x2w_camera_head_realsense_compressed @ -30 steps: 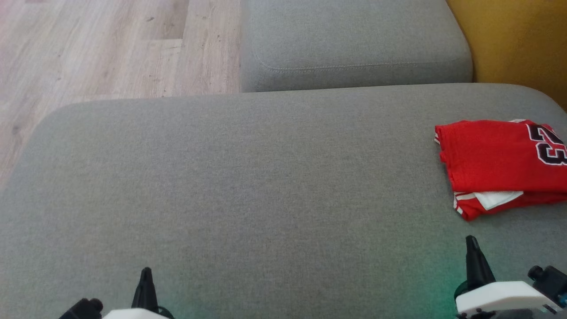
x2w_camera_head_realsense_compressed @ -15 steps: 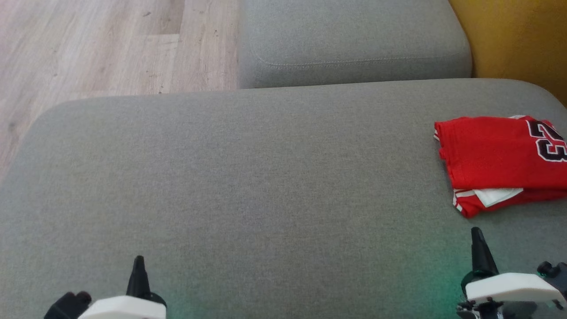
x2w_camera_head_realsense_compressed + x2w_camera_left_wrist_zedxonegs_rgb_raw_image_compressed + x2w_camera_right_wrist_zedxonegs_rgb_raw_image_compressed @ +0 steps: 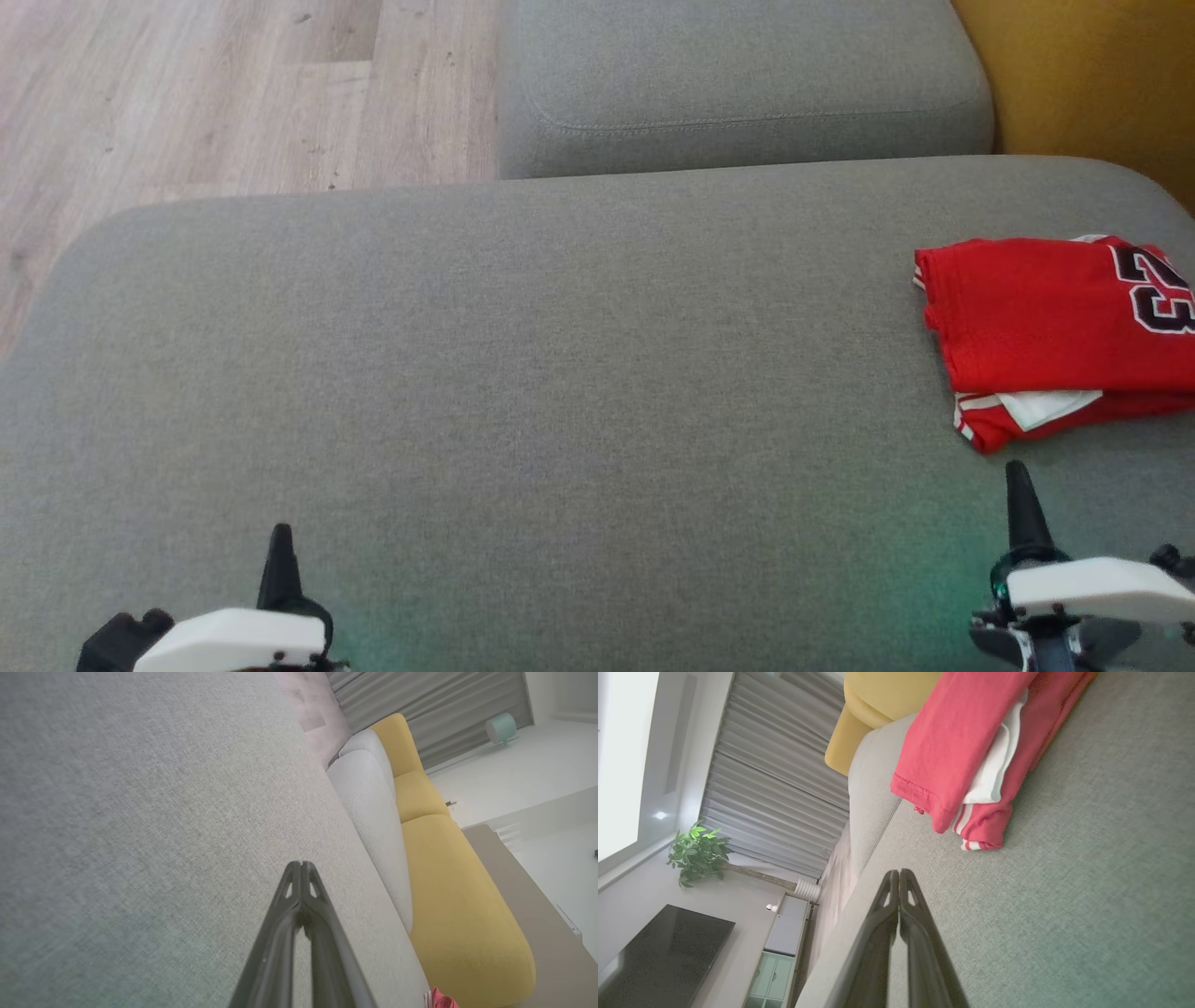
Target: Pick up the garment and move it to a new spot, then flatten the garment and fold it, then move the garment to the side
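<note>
Red garment (image 3: pixel 1036 317), folded rectangular, on woven grey cushion (image 3: pixel 560 392); left gripper (image 3: pixel 280 532) and right gripper (image 3: pixel 1016 469) closed, empty.

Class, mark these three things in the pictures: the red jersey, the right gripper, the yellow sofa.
red jersey (image 3: pixel 1036 317), head view, its folded top layer.
right gripper (image 3: pixel 899 873), right wrist view, between its shut fingertips.
yellow sofa (image 3: pixel 448 896), left wrist view, its long seat cushion.

Garment (image 3: pixel 1036 317) red knit cloth; sofa (image 3: pixel 523 373) matt grey woven fabric; floor (image 3: pixel 187 93) pale wood.
</note>
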